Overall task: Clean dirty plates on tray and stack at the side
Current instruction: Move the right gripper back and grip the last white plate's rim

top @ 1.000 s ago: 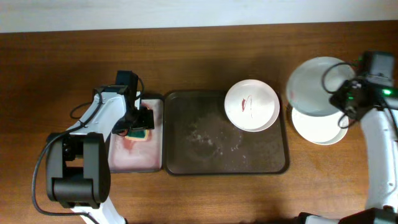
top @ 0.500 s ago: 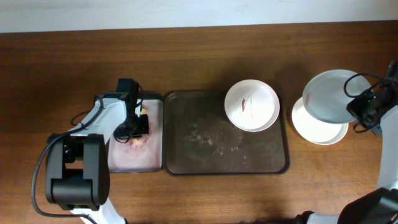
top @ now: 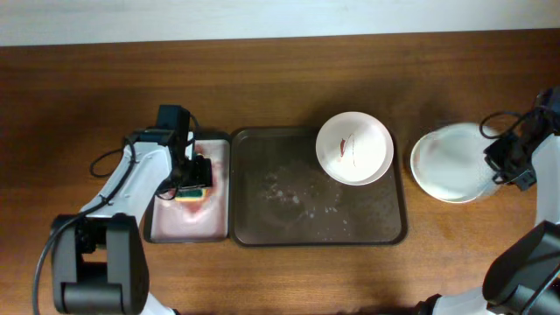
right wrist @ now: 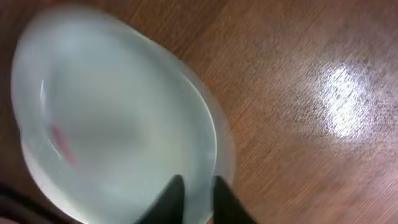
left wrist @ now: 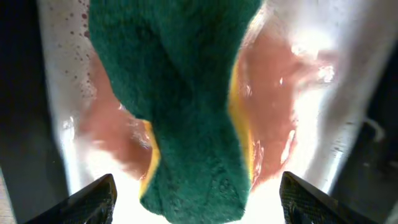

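A white plate with a red smear point(top: 353, 147) lies on another plate at the back right of the dark tray point(top: 289, 210). My right gripper point(top: 500, 159) is opening at the rim of a white plate point(top: 446, 162), which is above another plate on the table right of the tray. In the right wrist view the fingers point(right wrist: 194, 186) are slightly parted at that plate's point(right wrist: 112, 124) edge. My left gripper point(top: 196, 171) is open over a green and yellow sponge point(top: 194, 191). In the left wrist view the sponge point(left wrist: 186, 112) lies between the wide-apart fingers point(left wrist: 198, 180), which do not touch it.
The sponge sits in a small light tray point(top: 188, 223) with pinkish wet stains, directly left of the dark tray. The dark tray holds crumbs and smears in its middle. Bare wooden table point(top: 289, 79) surrounds both trays.
My right arm has carried the white plate from a raised, tilted position down and right to above the other plate. My left gripper has shifted slightly over the sponge tray.
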